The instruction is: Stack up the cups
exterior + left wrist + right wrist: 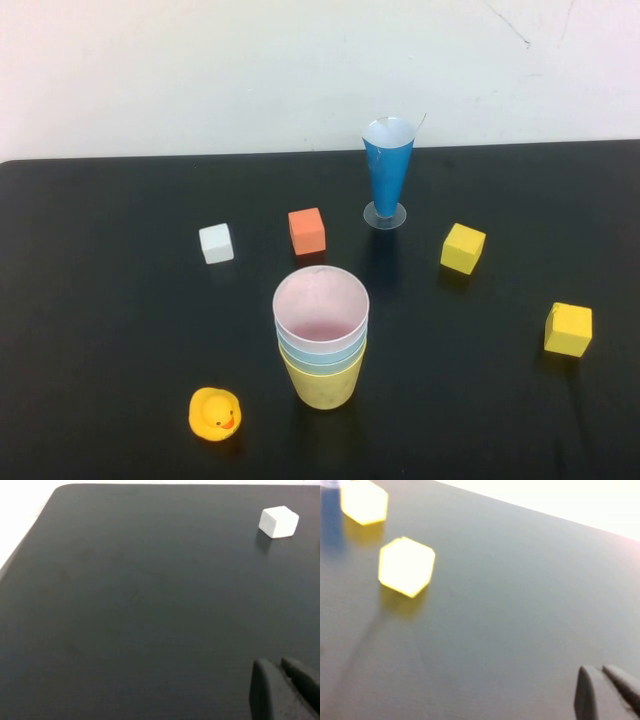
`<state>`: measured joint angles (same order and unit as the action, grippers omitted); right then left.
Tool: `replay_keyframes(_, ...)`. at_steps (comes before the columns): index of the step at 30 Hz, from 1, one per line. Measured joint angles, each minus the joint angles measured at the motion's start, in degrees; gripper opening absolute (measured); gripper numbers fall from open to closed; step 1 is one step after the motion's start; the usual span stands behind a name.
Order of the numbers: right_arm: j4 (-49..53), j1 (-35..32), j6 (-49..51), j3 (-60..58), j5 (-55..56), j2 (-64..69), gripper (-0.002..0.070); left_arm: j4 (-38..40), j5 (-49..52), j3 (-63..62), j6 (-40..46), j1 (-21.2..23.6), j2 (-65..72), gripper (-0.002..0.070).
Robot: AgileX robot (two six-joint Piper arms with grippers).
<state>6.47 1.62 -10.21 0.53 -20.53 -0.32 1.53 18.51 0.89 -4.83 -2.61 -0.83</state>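
The cups stand nested in one upright stack (321, 340) at the front middle of the black table (110, 320). The pink cup (320, 301) is innermost and on top. A light blue rim (320, 358) shows under it. The yellow cup (323, 385) is outermost. I cannot make out a pale green cup in the stack. Neither gripper shows in the high view. My left gripper (277, 664) is shut and empty above bare table, well short of a white cube (278, 521). My right gripper (599, 669) is shut and empty above bare table, away from two yellow cubes.
A tall narrow blue cone (387, 170) stands at the back. Around the stack lie a white cube (216, 243), an orange cube (307, 231), two yellow cubes (463, 248) (568, 329) and a yellow rubber duck (214, 414). The nearer yellow cube also shows in the right wrist view (406, 566).
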Motion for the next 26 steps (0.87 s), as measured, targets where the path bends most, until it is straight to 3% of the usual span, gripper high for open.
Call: replay_keyframes(26,1.0,-7.6,0.0,-1.6,-0.1,-0.5,-0.0001,0.0,0.0,0.0,-0.1,0.0,0.0,-0.0001)
